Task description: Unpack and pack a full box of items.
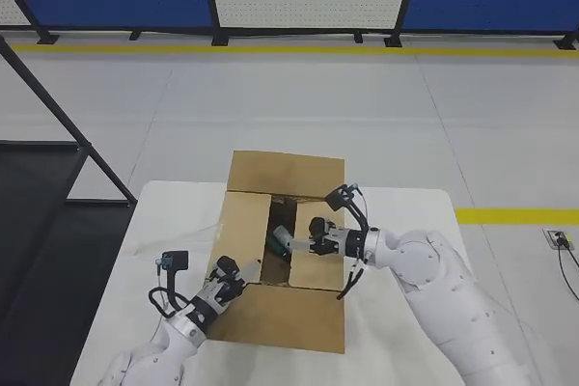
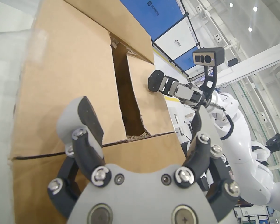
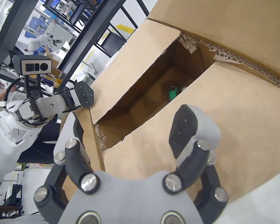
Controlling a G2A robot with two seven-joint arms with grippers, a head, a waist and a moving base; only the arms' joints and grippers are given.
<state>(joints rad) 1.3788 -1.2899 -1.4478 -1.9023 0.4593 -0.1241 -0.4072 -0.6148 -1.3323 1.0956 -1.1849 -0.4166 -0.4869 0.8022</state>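
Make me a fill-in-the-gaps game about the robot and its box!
1. The box is made of brown ____.
2. The table under it is coloured ____.
3. Down inside the box lies an item coloured ____.
4. The left end effector and the right end effector both have their fingers ____.

Missing words: cardboard; white; green; open.

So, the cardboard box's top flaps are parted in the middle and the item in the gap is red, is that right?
Nearly: the item in the gap is green, not red, as the right wrist view shows. The top flaps of the cardboard box are parted in the middle.
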